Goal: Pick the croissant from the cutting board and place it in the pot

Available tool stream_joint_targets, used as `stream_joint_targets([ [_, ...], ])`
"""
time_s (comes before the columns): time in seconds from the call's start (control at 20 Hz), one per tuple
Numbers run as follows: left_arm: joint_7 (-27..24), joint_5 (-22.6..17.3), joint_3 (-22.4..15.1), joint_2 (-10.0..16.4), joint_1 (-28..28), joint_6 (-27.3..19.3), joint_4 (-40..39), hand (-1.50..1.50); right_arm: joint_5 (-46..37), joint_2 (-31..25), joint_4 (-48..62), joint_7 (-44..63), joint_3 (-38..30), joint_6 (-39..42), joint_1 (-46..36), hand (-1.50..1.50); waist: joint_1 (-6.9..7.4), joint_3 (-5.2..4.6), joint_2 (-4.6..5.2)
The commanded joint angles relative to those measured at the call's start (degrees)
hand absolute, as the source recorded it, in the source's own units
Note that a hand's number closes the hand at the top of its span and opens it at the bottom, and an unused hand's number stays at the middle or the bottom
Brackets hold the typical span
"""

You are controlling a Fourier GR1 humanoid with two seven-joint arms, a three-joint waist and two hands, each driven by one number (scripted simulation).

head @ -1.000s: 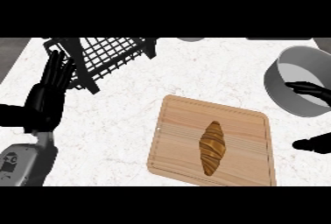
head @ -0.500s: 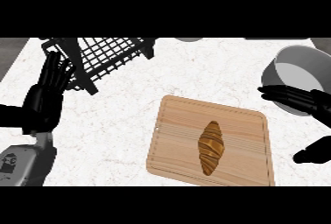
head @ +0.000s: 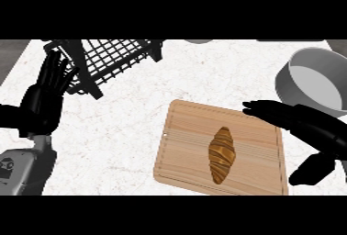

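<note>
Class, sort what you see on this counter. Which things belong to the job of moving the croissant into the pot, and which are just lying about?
Belong to the job:
croissant
cutting board
pot
right hand

Just lying about:
wire rack
left hand, open at the left edge

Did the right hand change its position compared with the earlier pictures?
Yes. The right hand has moved left, from in front of the pot to above the cutting board's far right corner, nearer the croissant.

Black left hand (head: pixel 41 106), grey forearm (head: pixel 24 170), black right hand (head: pixel 315 131)
</note>
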State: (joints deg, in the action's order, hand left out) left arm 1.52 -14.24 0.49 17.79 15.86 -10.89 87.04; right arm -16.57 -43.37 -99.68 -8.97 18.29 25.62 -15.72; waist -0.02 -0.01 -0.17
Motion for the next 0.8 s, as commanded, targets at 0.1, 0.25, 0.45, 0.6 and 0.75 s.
stream_joint_targets([
  [0.1,0.43,1.42,0.78,-1.29,0.86,-0.17,0.55,0.0,-7.76,7.89,1.81,4.17,4.72,0.99,0.84,-1.5,0.17,0.01,0.17],
  [0.25,-1.17,0.8,1.42,-1.37,-3.72,2.51,2.04,0.0,-10.63,11.78,1.39,6.14,5.6,1.39,0.57,-1.5,0.25,-0.01,0.15],
  [0.45,1.65,0.4,3.46,-0.5,-2.53,3.87,3.92,0.0,-15.2,13.53,2.2,-0.47,4.93,-0.24,4.25,-1.5,0.15,0.01,0.14],
  [0.6,1.64,3.2,2.71,-2.62,4.59,1.57,-3.13,0.0,-13.99,12.77,2.64,-3.93,0.13,0.75,2.97,-1.5,-0.22,0.01,0.21],
  [0.75,-2.16,4.89,2.1,-4.63,1.63,2.1,-4.31,0.0,-19.81,18.68,0.77,1.38,4.75,-0.04,4.24,-1.5,-0.19,0.0,0.19],
])
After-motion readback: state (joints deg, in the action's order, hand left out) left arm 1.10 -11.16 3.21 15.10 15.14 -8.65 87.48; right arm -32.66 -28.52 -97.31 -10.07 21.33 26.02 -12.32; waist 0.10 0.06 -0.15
